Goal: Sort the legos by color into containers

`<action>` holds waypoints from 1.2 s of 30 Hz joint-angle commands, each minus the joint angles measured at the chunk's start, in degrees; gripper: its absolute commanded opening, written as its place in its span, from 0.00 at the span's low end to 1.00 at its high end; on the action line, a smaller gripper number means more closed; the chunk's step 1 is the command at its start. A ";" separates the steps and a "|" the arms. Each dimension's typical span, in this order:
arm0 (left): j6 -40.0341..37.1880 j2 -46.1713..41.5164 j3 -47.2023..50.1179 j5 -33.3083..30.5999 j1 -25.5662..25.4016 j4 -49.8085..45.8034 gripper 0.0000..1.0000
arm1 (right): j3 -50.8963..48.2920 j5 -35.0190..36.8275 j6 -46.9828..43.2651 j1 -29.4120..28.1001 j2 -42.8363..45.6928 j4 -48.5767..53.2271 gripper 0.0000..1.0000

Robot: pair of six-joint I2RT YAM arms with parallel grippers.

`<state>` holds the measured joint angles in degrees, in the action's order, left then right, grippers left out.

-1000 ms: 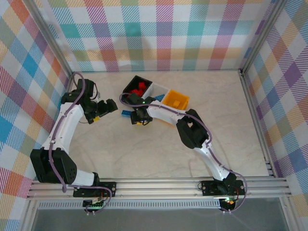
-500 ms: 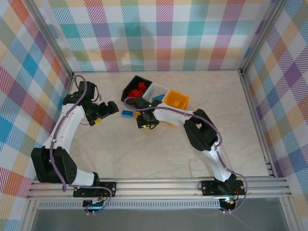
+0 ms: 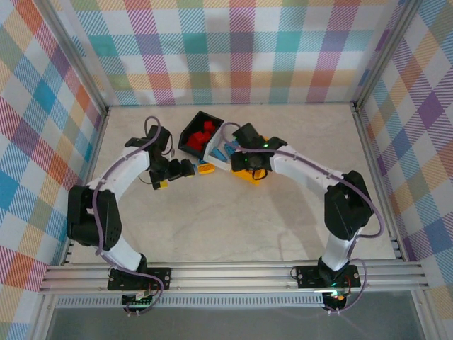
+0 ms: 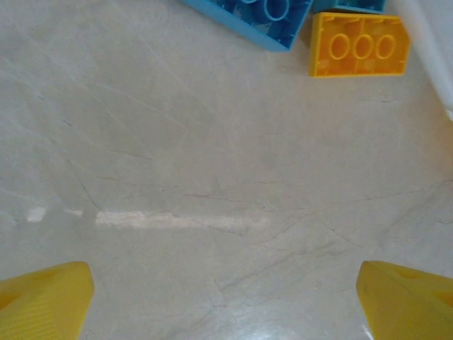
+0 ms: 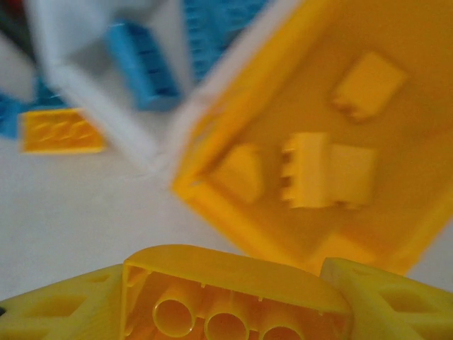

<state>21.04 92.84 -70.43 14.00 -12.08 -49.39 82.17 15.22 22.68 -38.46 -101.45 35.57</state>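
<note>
The right gripper is closed on a yellow brick. The brick is clamped hollow side up between the two fingers. It's being held just short of the near corner of the yellow bin, where at least four yellow bricks are already lying. The wrist picture is pretty blurry, so how far past the rim the brick sits can't really be judged. That's the main worry: if it gets let go too early, it could land on the rim and tip out onto the table.

The left gripper is spread wide with nothing in it, both fingertips low over bare tabletop. Further out, a blue brick and a loose yellow brick are parked right next to each other, just beside the wall of the white bin. Whether they're actually touching can't be made out. With the jaws that wide, both could get scooped at once. Or one could get shoved against the bin wall and the bin nudged.

From above, the left gripper is by the black bin, which holds the red bricks, and the right one is by the yellow bin. A bump between them can't be ruled out if both are moved at once.
</note>
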 commanded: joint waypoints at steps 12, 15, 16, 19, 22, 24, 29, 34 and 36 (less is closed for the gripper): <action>0.34 13.30 -9.45 -2.25 0.33 1.62 0.92 | 4.96 -3.18 -7.95 8.66 -7.52 -3.75 0.73; 1.12 15.86 -11.87 -2.65 0.94 2.01 0.92 | 5.85 -3.68 -8.50 8.92 -7.75 -3.82 0.78; 1.43 16.55 -12.61 -2.51 1.21 2.18 0.92 | 5.98 -4.02 -8.64 8.93 -7.60 -3.79 0.79; 2.17 18.24 -14.36 -1.87 1.98 2.85 0.92 | 5.61 -4.58 -8.69 8.93 -6.91 -3.67 0.81; 2.29 20.06 -15.76 -2.12 2.31 2.97 0.92 | 4.40 -4.85 -8.20 8.94 -5.68 -3.42 0.83; 2.40 21.32 -16.40 -2.24 2.40 3.19 0.92 | 3.51 -5.11 -7.83 8.86 -4.65 -3.45 0.83; 3.55 24.15 -17.30 -2.66 2.93 4.81 0.92 | 1.90 -5.45 -7.25 8.84 -2.01 -3.19 0.83; 3.79 26.75 -19.15 -3.66 3.02 4.91 0.92 | 1.23 -5.88 -7.04 8.84 -0.45 -2.74 0.83; 3.92 27.14 -19.30 -4.23 3.11 4.71 0.92 | 0.97 -6.07 -6.69 8.84 -0.01 -2.78 0.83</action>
<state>24.05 118.72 -88.31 11.62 -9.63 -44.40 84.03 10.20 15.16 -29.91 -103.37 32.36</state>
